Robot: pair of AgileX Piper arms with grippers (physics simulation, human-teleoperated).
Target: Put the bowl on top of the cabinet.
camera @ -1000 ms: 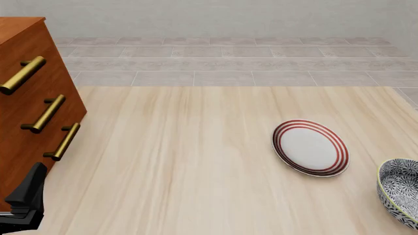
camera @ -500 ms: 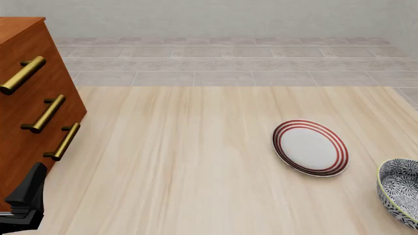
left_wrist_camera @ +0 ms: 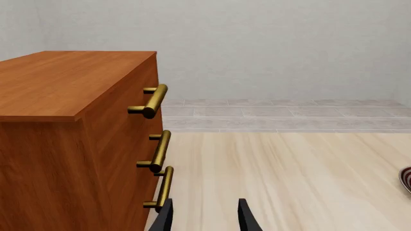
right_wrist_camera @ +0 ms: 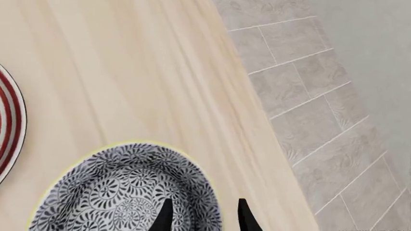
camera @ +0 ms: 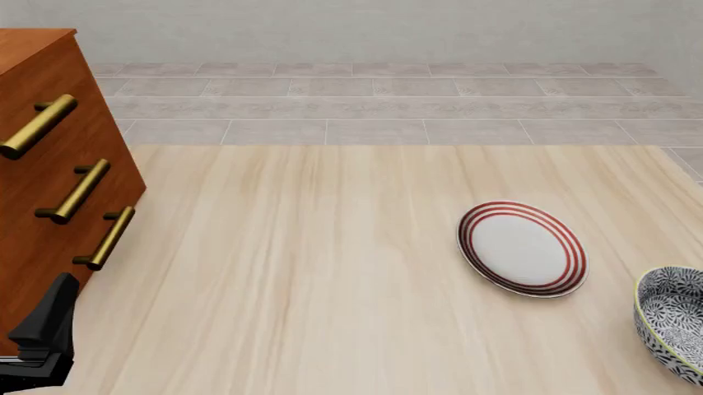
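The bowl (camera: 672,331) sits at the near right corner of the table, and it's right under the right gripper (right_wrist_camera: 203,214): in the wrist view the two dark fingertips hang spread apart astride the rim on the table-edge side, gripping nothing. The red-ringed plate (camera: 522,248) lies just beside the bowl, on its inboard side. Being round, the bowl offers no long axis to line up on. Way across the table stands the cabinet (camera: 49,164), and the left gripper (left_wrist_camera: 204,216), fingers also parted and empty, sits just beside its lowest handle. I'd say the right arm grabs, then carries far leftward.
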